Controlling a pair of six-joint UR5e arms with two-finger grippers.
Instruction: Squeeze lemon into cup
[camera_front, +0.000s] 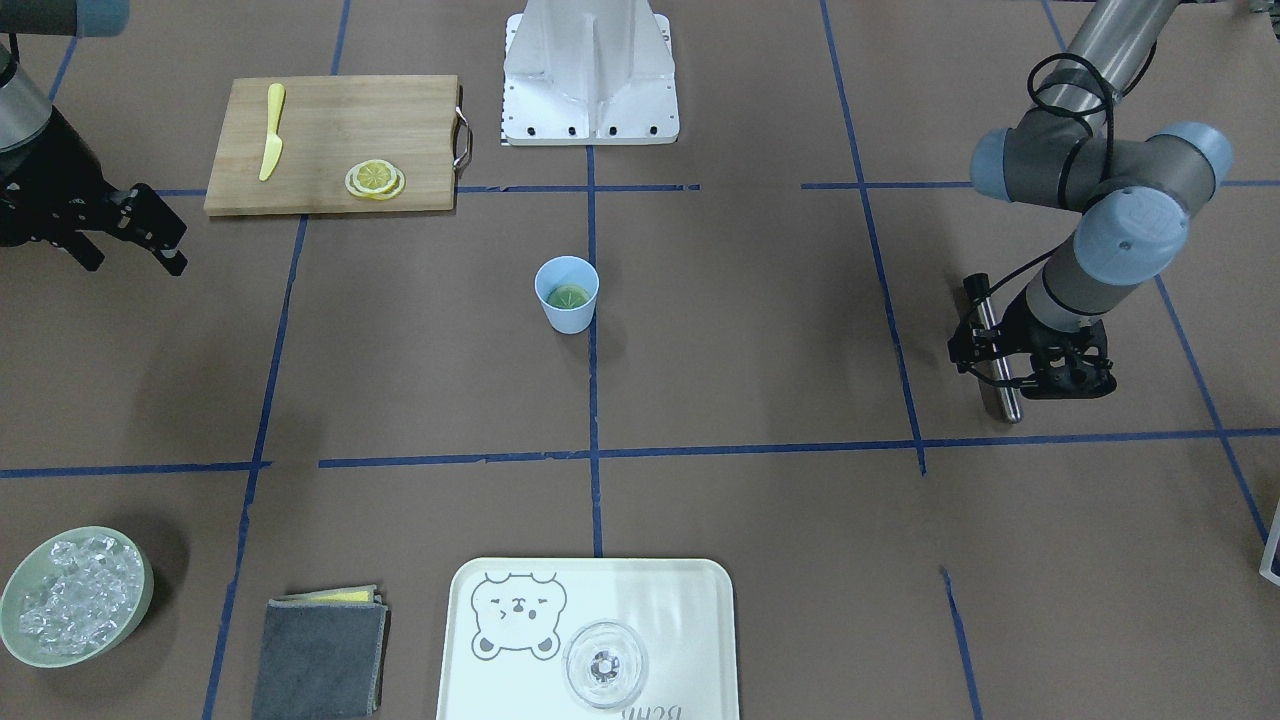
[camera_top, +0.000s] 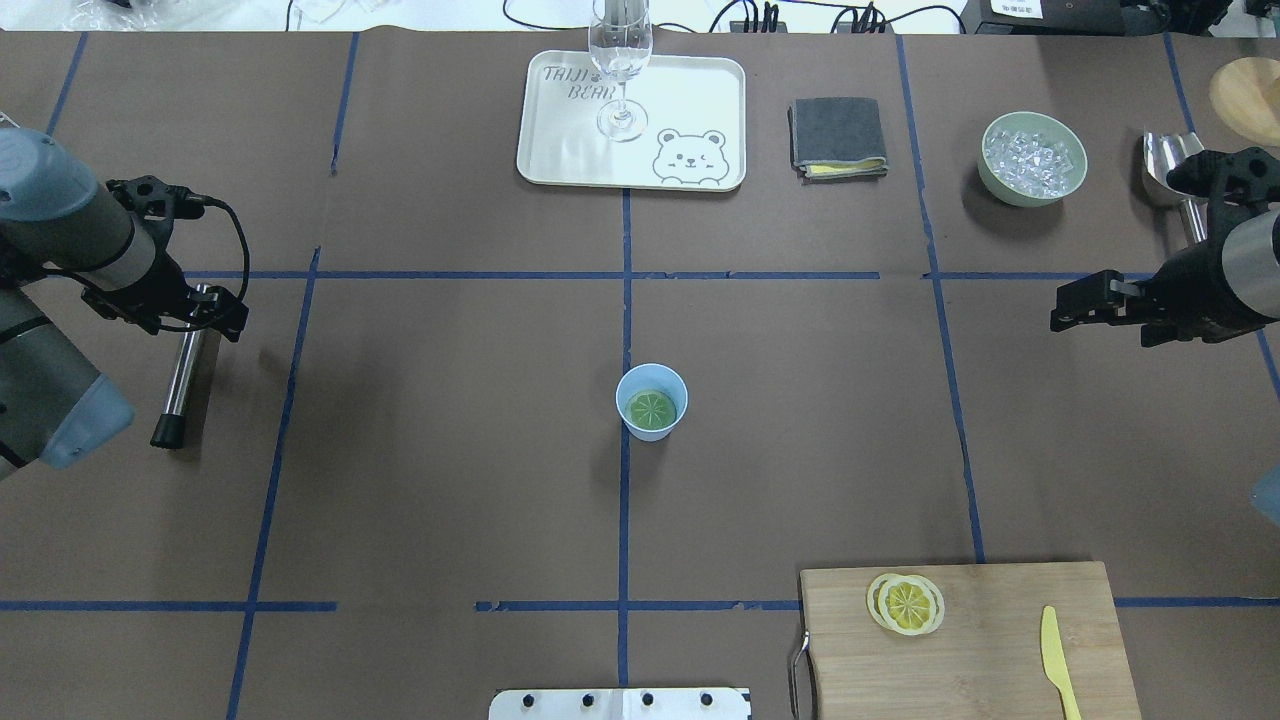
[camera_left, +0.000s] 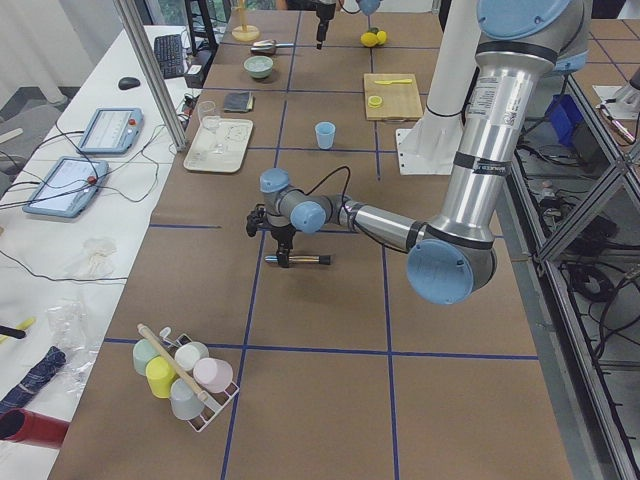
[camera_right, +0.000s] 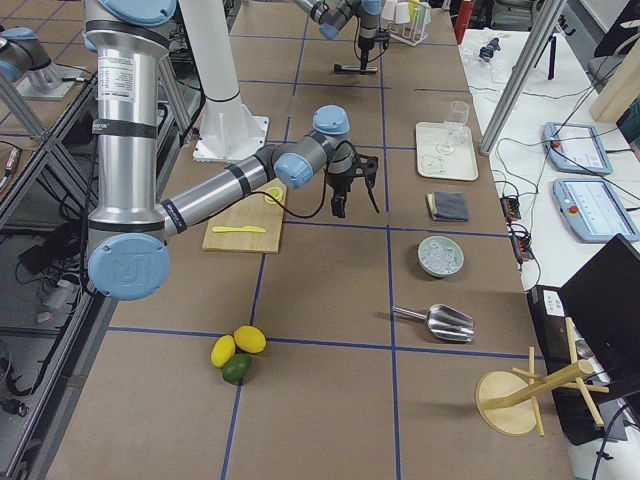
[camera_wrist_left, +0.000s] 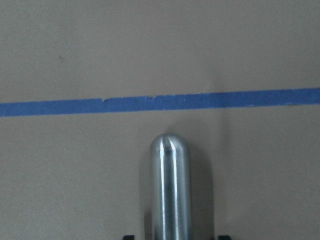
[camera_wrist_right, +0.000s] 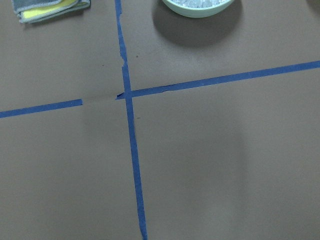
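The light-blue cup (camera_front: 567, 305) stands at the table's middle, and it also shows in the overhead view (camera_top: 651, 425). A lemon slice (camera_top: 651, 408) lies flat inside it, looking greenish. More lemon slices (camera_top: 906, 603) are stacked on the wooden cutting board (camera_top: 1000, 650). My left gripper (camera_top: 198, 306) is low over a steel rod (camera_wrist_left: 170, 190) lying on the table, jaws open on either side of it. My right gripper (camera_top: 1075, 305) is open and empty, held above bare table far from the cup.
A yellow knife (camera_top: 1058, 660) lies on the board. A pale green bowl of ice (camera_top: 1032, 158), a grey cloth (camera_top: 838, 137), and a white tray (camera_top: 690, 100) with a clear glass (camera_top: 620, 60) stand along the far edge. A metal scoop (camera_top: 1165, 165) lies at the far right.
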